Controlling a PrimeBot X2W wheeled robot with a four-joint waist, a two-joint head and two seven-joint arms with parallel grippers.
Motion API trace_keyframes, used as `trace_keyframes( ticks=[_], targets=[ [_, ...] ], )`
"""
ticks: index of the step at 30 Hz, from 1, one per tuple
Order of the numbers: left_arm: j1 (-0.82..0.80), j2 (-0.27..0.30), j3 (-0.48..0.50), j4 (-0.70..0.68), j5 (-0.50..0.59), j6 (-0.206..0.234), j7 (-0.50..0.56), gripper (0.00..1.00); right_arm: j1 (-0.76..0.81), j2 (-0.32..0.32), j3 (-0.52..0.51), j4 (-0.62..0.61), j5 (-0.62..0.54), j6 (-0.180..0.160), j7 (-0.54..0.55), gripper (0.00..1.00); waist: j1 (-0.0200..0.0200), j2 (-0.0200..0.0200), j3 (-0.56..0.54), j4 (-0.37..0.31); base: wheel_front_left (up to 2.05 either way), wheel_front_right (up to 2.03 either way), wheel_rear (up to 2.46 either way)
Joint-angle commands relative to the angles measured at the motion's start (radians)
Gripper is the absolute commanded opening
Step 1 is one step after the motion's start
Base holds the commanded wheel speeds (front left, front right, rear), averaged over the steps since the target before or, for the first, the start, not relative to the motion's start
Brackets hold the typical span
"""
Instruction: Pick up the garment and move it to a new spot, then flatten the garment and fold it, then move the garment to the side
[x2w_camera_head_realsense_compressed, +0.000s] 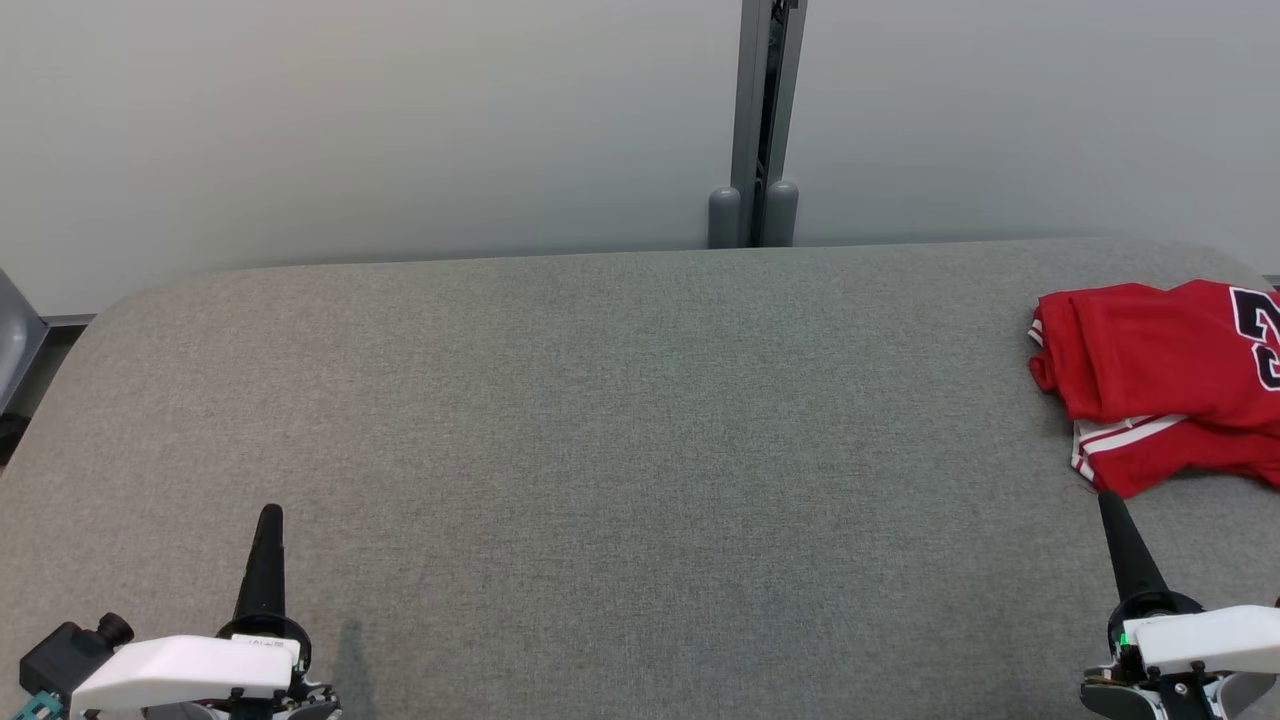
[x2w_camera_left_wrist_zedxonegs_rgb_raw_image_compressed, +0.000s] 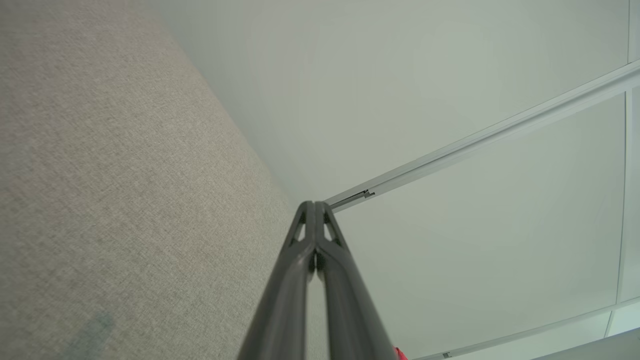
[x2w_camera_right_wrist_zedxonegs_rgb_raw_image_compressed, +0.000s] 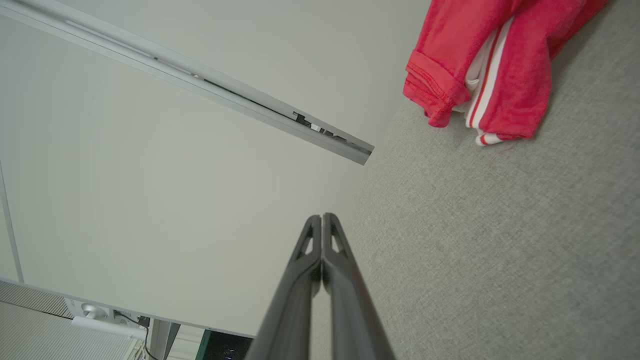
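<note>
So the red garment (x2w_camera_head_realsense_compressed: 1160, 370), a jersey-type thing with white stripes and a dark number, is lying loosely folded over at the far right side of the grey fabric table (x2w_camera_head_realsense_compressed: 600, 420), part of it running past the edge of the head view. Both claws are pinched fully closed with nothing in them: the left gripper (x2w_camera_head_realsense_compressed: 270, 515) sits low on the left, well apart from the shirt. The right gripper (x2w_camera_head_realsense_compressed: 1108, 500) points up toward the garment's near corner, with bare table between its tips and the cloth.
</note>
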Motion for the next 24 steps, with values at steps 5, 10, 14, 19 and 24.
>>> trace_keyframes(
  ticks=[5, 10, 14, 19, 24],
  targets=[
    [-0.035, 0.007, 0.008, -0.005, -0.065, -0.009, 0.017, 0.0, -0.024, -0.001, -0.008, -0.009, 0.06, 0.0, 0.017, 0.0, 0.0, 0.0, 0.002, -0.001, 0.0, 0.0, 0.0],
    [-0.041, 0.007, 0.01, -0.004, -0.111, -0.013, 0.029, 0.0, -0.029, 0.001, -0.011, -0.008, 0.102, 0.0, 0.029, 0.0, 0.0, 0.0, 0.003, -0.003, 0.0, 0.0, 0.0],
    [-0.048, 0.007, 0.011, -0.003, -0.146, -0.016, 0.038, 0.0, -0.033, 0.002, -0.014, -0.008, 0.135, 0.0, 0.038, 0.0, 0.0, 0.0, 0.005, -0.004, 0.0, 0.0, 0.0],
    [-0.053, 0.008, 0.013, -0.002, -0.192, -0.018, 0.05, 0.0, -0.036, 0.005, -0.017, -0.008, 0.173, 0.0, 0.049, 0.0, 0.0, 0.0, 0.006, -0.005, 0.0, 0.0, 0.0],
    [-0.057, 0.008, 0.015, -0.001, -0.232, -0.02, 0.06, 0.0, -0.043, 0.007, -0.02, -0.007, 0.211, 0.0, 0.058, 0.0, 0.0, 0.0, 0.008, -0.006, 0.0, 0.0, 0.0]
  ],
)
